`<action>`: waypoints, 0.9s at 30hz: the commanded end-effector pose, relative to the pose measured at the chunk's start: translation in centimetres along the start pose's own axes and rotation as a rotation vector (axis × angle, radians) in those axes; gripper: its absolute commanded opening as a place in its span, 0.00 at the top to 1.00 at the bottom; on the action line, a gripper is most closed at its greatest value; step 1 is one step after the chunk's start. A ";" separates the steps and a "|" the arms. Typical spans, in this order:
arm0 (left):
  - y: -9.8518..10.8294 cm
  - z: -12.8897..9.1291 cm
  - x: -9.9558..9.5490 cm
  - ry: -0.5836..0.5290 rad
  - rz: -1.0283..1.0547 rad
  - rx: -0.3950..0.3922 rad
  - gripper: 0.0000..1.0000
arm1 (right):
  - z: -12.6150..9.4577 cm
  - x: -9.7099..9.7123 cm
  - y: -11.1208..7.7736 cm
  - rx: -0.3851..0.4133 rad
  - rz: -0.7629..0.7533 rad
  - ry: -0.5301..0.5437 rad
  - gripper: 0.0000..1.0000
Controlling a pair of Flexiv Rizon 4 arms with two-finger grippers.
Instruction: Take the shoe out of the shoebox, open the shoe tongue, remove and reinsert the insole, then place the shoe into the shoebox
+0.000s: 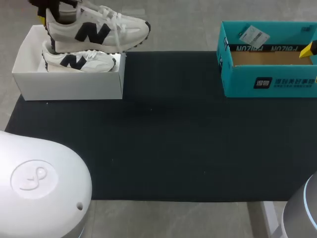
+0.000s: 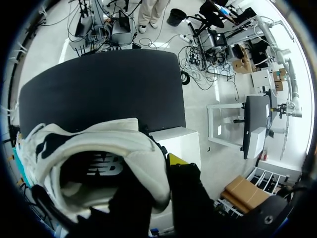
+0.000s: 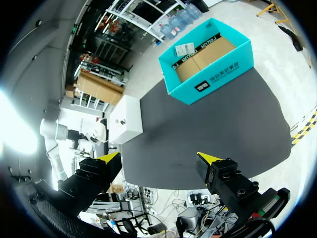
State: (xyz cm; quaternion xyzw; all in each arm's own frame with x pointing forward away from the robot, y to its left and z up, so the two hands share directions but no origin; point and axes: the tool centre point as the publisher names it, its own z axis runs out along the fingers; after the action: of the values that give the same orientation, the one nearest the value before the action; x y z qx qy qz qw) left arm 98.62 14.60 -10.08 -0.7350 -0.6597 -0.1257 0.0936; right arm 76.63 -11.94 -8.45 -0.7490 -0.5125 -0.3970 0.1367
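A white sneaker (image 1: 96,29) with a black logo hangs tilted above the white shoebox (image 1: 69,85) at the table's far left. My left gripper (image 1: 47,15) is shut on its heel. In the left wrist view the heel collar of the sneaker (image 2: 99,148) sits between the fingers of my left gripper (image 2: 153,173); one yellow tip shows outside it, and the shoebox (image 2: 184,144) lies just below. A second sneaker (image 1: 79,60) lies on its side inside the box. My right gripper (image 3: 158,157) is open and holds nothing, high over the mat's right side; in the head view only a yellow tip of the right gripper (image 1: 309,49) shows.
A teal cardboard box (image 1: 267,79) stands open at the far right, also seen as the teal box (image 3: 208,64) ahead of the right gripper. The black mat (image 1: 168,134) covers the table between the two boxes.
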 end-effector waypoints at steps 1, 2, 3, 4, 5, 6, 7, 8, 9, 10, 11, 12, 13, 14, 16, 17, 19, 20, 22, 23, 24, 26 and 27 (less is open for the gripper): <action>-3.8 0.2 -2.6 0.036 0.002 -0.081 1.00 | 0.1 0.0 0.0 0.000 0.002 -0.002 0.00; -4.3 0.1 -3.2 0.029 -0.011 -0.073 1.00 | 0.1 0.0 0.0 0.000 0.002 -0.002 0.00; -4.8 0.1 -3.8 0.039 -0.008 -0.078 1.00 | 0.1 0.0 0.0 0.000 0.002 -0.002 0.00; -5.3 0.1 -4.5 0.046 -0.013 -0.080 1.00 | 0.1 0.0 0.0 0.000 0.002 -0.002 0.00; -5.5 0.1 -4.9 0.046 -0.015 -0.071 1.00 | 0.1 0.0 0.0 0.000 0.002 -0.002 0.00; -6.0 0.2 -5.6 0.041 0.003 -0.068 1.00 | 0.1 0.0 0.0 0.000 0.002 -0.002 0.00; -6.3 0.2 -6.0 0.035 -0.019 -0.057 1.00 | 0.1 0.0 0.0 0.000 0.002 -0.002 0.00; -6.6 0.3 -6.5 0.040 -0.018 -0.057 1.00 | 0.1 0.0 0.0 0.000 0.002 -0.002 0.00; -6.9 0.3 -7.0 0.037 -0.017 -0.056 1.00 | 0.1 0.0 0.0 0.000 0.002 -0.002 0.00; -7.2 0.2 -7.6 0.041 -0.024 -0.053 1.00 | 0.1 0.0 0.0 0.000 0.002 -0.002 0.00; -7.6 0.2 -8.2 0.050 -0.010 -0.056 1.00 | 0.1 0.0 0.0 0.000 0.002 -0.002 0.00; -8.0 0.1 -8.8 0.037 -0.009 -0.043 1.00 | 0.1 0.0 0.0 0.000 0.002 -0.002 0.00; -8.4 -0.1 -9.3 0.040 -0.009 -0.046 1.00 | 0.1 0.0 0.0 0.000 0.002 -0.002 0.00; -8.6 -0.2 -9.6 0.060 -0.022 -0.058 1.00 | 0.1 0.0 0.0 0.000 0.002 -0.002 0.00; -9.1 -0.7 -10.2 0.058 -0.051 -0.060 1.00 | 0.1 0.0 0.0 0.000 0.002 -0.002 0.00; -9.3 -0.9 -10.5 0.055 -0.072 -0.058 1.00 | 0.1 0.0 0.0 0.000 0.002 -0.002 0.00; -9.8 -1.5 -11.1 0.066 -0.095 -0.076 1.00 | 0.1 0.0 0.0 0.000 0.002 -0.002 0.00; -10.0 -1.8 -11.3 0.057 -0.116 -0.075 1.00 | 0.1 0.0 0.0 0.000 0.002 -0.002 0.00; -10.3 -2.3 -11.8 0.047 -0.144 -0.082 1.00 | 0.1 0.0 0.0 0.000 0.002 -0.002 0.00; -10.4 -2.5 -12.2 0.045 -0.145 -0.088 1.00 | 0.1 0.0 0.0 0.000 0.002 -0.002 0.00; -10.6 -2.7 -12.7 0.036 -0.136 -0.091 1.00 | 0.1 0.0 0.0 0.000 0.002 -0.002 0.00; -11.0 -3.0 -13.8 0.023 -0.106 -0.096 1.00 | 0.1 0.0 0.0 0.000 0.002 -0.002 0.00; -11.1 -3.0 -14.3 0.007 -0.100 -0.085 1.00 | 0.1 0.0 0.0 0.000 0.002 -0.002 0.00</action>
State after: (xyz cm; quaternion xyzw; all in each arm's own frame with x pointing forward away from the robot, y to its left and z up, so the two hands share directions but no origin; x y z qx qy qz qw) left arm 86.56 1.81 -11.92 -0.7025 -0.6908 -0.1588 0.0645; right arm 76.63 -11.94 -8.45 -0.7490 -0.5125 -0.3970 0.1367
